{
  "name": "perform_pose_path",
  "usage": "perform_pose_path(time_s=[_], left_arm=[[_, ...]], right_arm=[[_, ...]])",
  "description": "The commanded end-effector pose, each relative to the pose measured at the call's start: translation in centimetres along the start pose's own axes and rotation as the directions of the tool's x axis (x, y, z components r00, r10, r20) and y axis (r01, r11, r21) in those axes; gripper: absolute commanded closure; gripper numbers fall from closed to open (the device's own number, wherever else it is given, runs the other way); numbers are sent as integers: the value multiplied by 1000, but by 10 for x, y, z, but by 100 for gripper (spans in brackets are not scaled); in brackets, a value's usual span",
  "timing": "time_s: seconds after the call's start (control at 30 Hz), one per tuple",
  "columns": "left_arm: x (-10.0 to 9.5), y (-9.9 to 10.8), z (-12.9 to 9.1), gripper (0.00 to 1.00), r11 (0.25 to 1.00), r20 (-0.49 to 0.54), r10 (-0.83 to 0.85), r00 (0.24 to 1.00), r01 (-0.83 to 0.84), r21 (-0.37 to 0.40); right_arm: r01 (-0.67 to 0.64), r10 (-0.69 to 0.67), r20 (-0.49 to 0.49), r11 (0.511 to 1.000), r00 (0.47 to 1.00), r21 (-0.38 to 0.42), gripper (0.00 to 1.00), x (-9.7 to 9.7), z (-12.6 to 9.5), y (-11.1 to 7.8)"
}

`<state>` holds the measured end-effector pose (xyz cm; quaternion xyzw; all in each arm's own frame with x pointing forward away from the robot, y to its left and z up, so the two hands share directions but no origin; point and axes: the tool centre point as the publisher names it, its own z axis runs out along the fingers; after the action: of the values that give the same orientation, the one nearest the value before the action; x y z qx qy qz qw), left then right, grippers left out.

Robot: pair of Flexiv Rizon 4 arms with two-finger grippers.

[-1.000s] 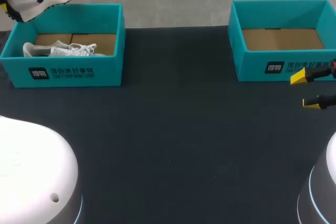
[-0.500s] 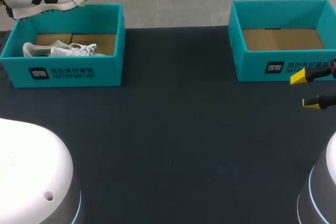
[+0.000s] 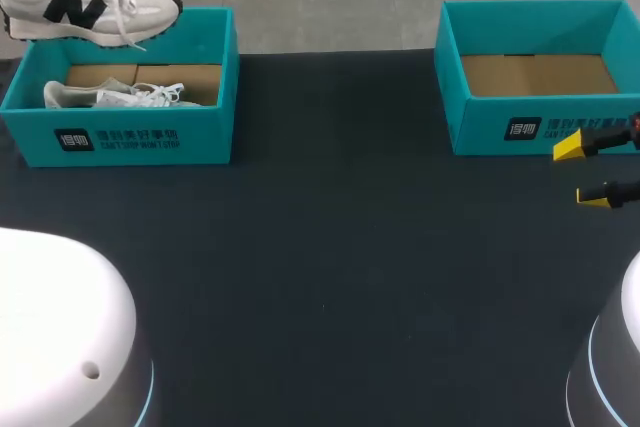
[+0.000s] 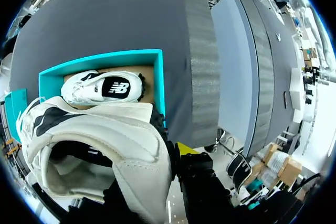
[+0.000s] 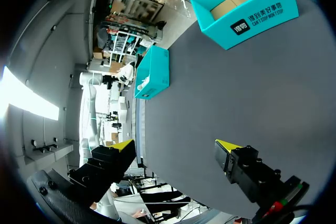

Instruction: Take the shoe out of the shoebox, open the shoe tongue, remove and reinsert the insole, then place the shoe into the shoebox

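The shoe (image 3: pixel 85 9) is swinging down out of its toe-up tilt and drifting toward the middle. It is now hanging nearly level above the far rim of the left shoebox (image 3: pixel 130 137), and my right arm is not shifting at all. My left fingers (image 4: pixel 187 149) are clamping the shoe by its heel. The left wrist view shows one yellow tip pressed against the outside of the heel, and I am judging that the other is hidden inside the collar, since the shoe is riding clear of everything. Under it, the second shoe (image 4: pixel 102 87) is lying on its side in the box.

The shoe's long axis is running across the counter (image 3: pixel 330 247), heel at my left fingers and toe pointing toward my right side. My right fingers (image 3: pixel 568 147) are standing apart and holding nothing, just in front of the right shoebox (image 3: pixel 520 127) and well apart from the shoe. I am expecting to let go of the shoe over the left shoebox.
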<state>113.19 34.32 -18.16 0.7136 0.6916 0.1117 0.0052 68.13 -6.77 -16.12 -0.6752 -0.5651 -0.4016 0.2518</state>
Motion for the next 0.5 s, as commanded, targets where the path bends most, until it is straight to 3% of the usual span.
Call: perform_pose_path(time_s=[0.03, 0.27, 0.5], left_arm=[[-2, 0, 5, 100, 1000, -9, -7, 1000, 7, -18], [-8, 6, 8, 100, 999, -4, -22, 1000, 22, -25], [-18, 15, 28, 100, 1000, 4, -23, 1000, 23, -18]], right_arm=[[-1, 1, 3, 1000, 1000, -2, 0, 0, 0, -1], [-1, 1, 3, 1000, 1000, -2, 0, 0, 0, -1], [-1, 1, 3, 1000, 1000, -2, 0, 0, 0, -1]])
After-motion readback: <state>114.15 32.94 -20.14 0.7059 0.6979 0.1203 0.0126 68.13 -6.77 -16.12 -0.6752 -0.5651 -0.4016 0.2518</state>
